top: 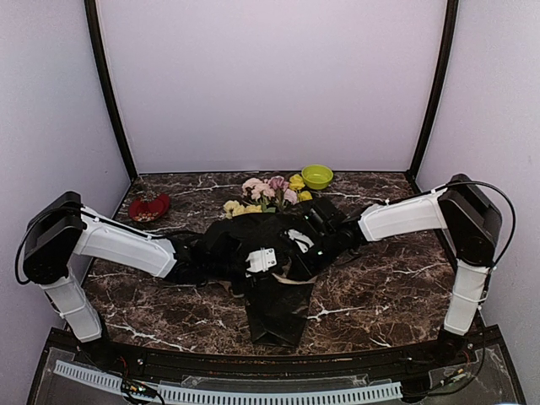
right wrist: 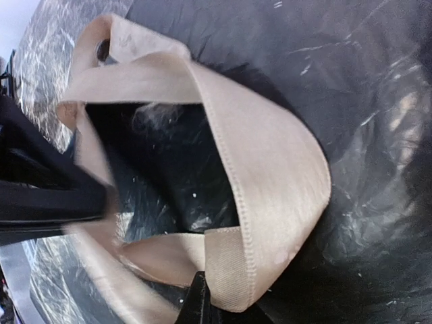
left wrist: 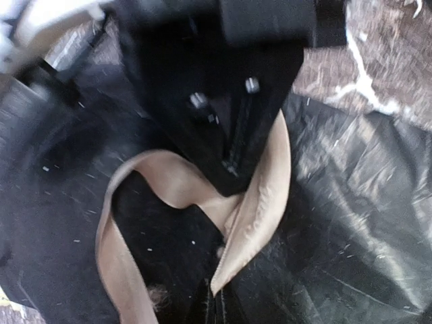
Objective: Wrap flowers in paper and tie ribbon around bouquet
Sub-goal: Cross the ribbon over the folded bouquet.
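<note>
Top external: left arm and right arm stretch inward over the bouquet, both jaws pinching the ribbon.

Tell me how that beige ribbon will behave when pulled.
Probably floppy: the ribbon curls into loose loops and folds over itself. Likely light and thin, with stitched edges showing. It may slide on the glossy black paper rather than drag it.

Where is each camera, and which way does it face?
Top external: above, behind the arms, looking down on the table; both arms show.
Left wrist: on the left arm, facing ribbon on paper; left end effector at bottom.
Right wrist: right arm, facing the same ribbon; right end effector at bottom.
Shared: ribbon, paper.
</note>
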Robot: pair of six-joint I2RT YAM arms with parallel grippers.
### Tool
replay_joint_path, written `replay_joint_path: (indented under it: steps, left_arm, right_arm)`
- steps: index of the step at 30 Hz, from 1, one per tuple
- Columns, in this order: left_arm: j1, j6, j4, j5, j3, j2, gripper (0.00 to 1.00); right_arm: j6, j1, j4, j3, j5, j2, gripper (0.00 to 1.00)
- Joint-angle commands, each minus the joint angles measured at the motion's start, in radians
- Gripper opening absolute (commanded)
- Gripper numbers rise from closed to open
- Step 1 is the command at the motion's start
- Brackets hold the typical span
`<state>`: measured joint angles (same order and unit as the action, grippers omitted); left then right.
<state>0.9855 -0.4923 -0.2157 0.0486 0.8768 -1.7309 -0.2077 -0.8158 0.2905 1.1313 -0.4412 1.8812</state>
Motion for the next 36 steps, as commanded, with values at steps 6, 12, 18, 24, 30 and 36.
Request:
replay_joint_path:
  steps: [6,12,18,24,30,36]
  left_arm:
    - [0.001,0.054,-0.1,0.042,-0.025,0.075,0.0]
    - [0.001,0.079,-0.117,0.032,-0.02,0.043,0.0]
    - [0.0,0.096,-0.106,0.025,0.0,0.017,0.0]
    - [-0.006,0.119,-0.128,0.029,0.001,0.009,0.0]
    - [-0.02,0.144,-0.136,0.029,0.008,-0.014,0.0]
    - [-0.031,0.168,-0.133,0.031,0.016,-0.041,0.0]
  right_arm:
    - [0.161,-0.016,0.156,0.052,-0.074,-0.02,0.05]
    - [0.117,-0.002,0.115,0.05,-0.075,-0.067,0.15]
    - [0.071,0.027,0.144,0.086,-0.06,-0.054,0.3]
    - [0.037,0.049,0.153,0.092,-0.041,-0.078,0.37]
    - [-0.019,0.078,0.144,0.08,0.001,-0.11,0.41]
    - [-0.122,0.131,0.084,0.028,0.09,-0.173,0.44]
